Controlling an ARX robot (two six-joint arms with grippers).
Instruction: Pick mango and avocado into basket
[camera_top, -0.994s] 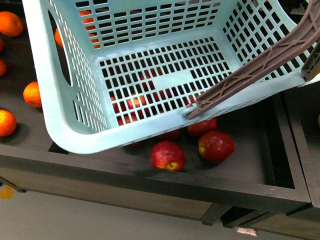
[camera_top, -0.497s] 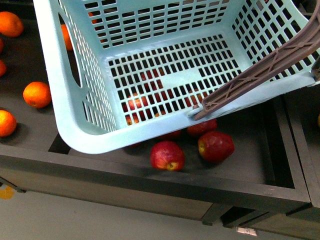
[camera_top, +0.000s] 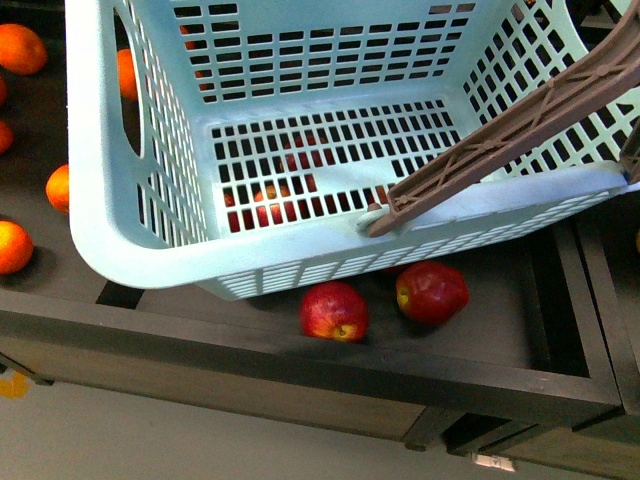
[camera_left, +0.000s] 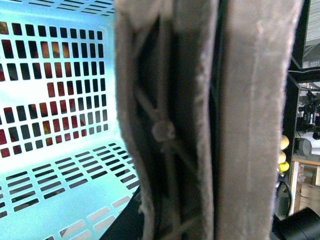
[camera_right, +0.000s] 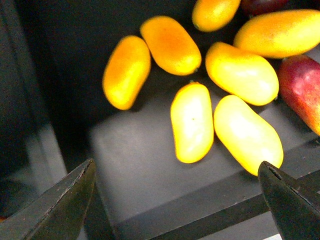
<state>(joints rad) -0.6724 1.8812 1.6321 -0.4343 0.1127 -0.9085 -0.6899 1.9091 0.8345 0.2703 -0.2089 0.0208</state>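
Left end effector (camera_left: 195, 125) clamps the brown ribbed handle (camera_top: 500, 140) of the light-blue slotted basket (camera_top: 100, 200); right end effector (camera_right: 177, 205) gapes above crowded yellow oval mangoes (camera_right: 191, 122) — neighbours could deflect its grasp.

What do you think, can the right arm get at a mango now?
Probably yes: the right gripper hangs open above a mango lying in the bin, and nothing shows between the two.

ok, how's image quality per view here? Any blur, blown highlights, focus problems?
Front view: sharp and evenly lit, soft shadows under the apples, basket crisp. Left wrist view: the basket's brown handle fills the frame at close range and is soft-focus; the basket floor behind it is blown to pale cyan. Right wrist view: slightly soft overall, yellow mangoes near clipping, right gripper tips dark and blurred.
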